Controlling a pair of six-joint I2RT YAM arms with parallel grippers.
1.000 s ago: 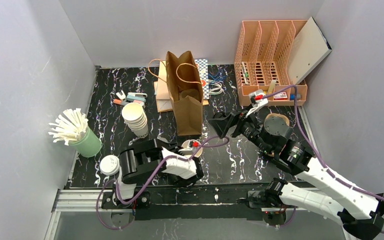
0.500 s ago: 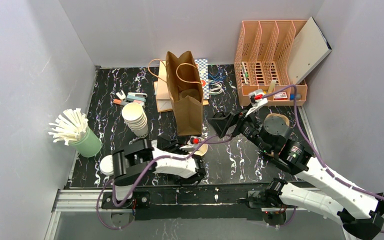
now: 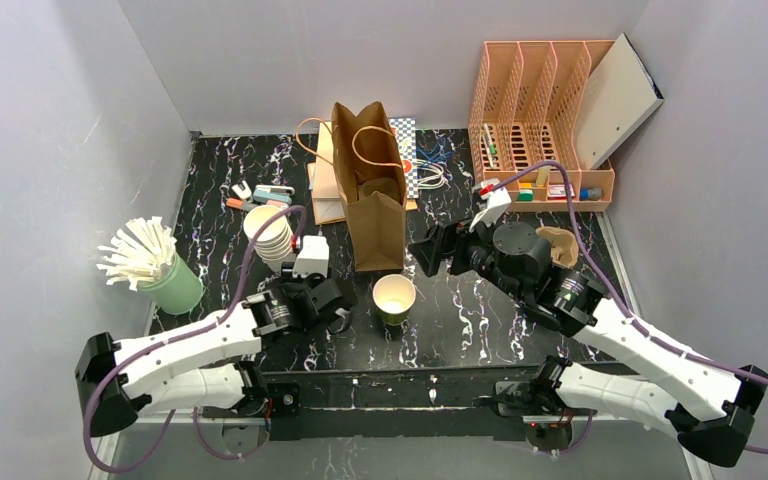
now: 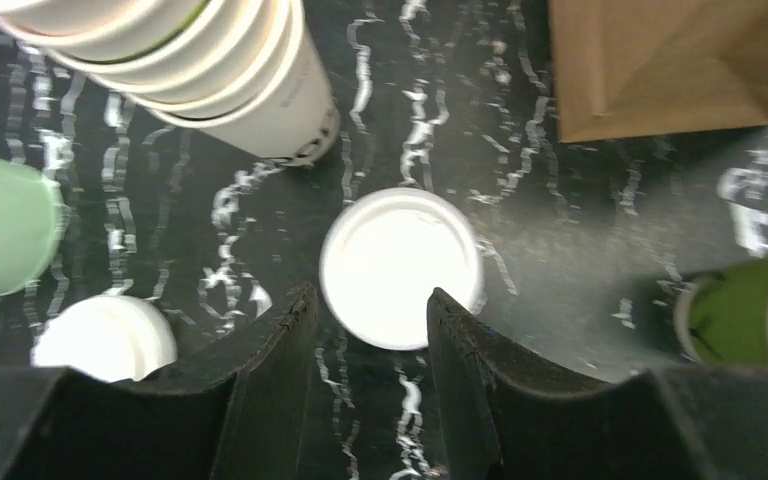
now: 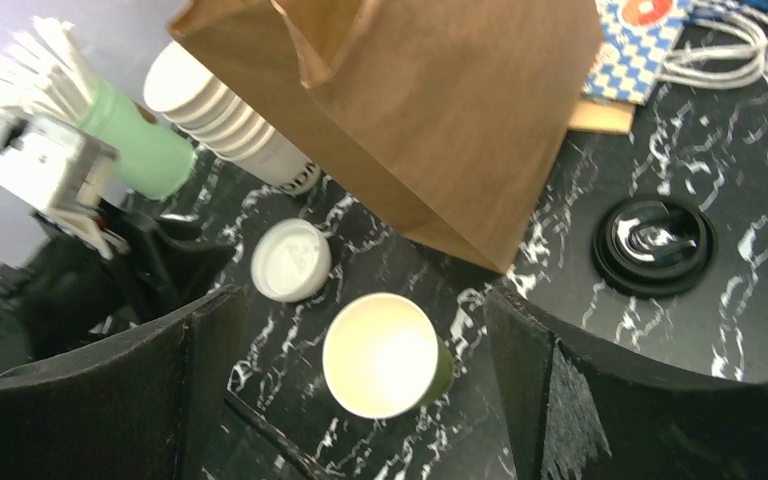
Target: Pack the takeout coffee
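A green-sided paper cup [image 3: 393,298] [image 5: 385,355] stands upright and lidless in front of the brown paper bag [image 3: 370,195]. A loose white sip lid [image 4: 400,267] [image 5: 290,260] lies flat on the table to its left. My left gripper [image 4: 370,295] [image 3: 338,312] hovers over that lid's near edge, open, holding nothing. A second white lid [image 4: 105,338] shows at lower left; what it sits on is hidden. My right gripper [image 5: 365,300] [image 3: 428,252] hangs wide open above the green cup without touching it.
A stack of lidless cream cups [image 3: 272,238] and a green holder of white sticks [image 3: 160,272] stand at the left. A black lid [image 5: 653,245] lies right of the bag. A peach desk organizer [image 3: 540,110] fills the back right.
My left gripper has turned almost in place beside the green cup, which now stands alone and uncovered. Its jaws have widened. The right arm has come down slightly.
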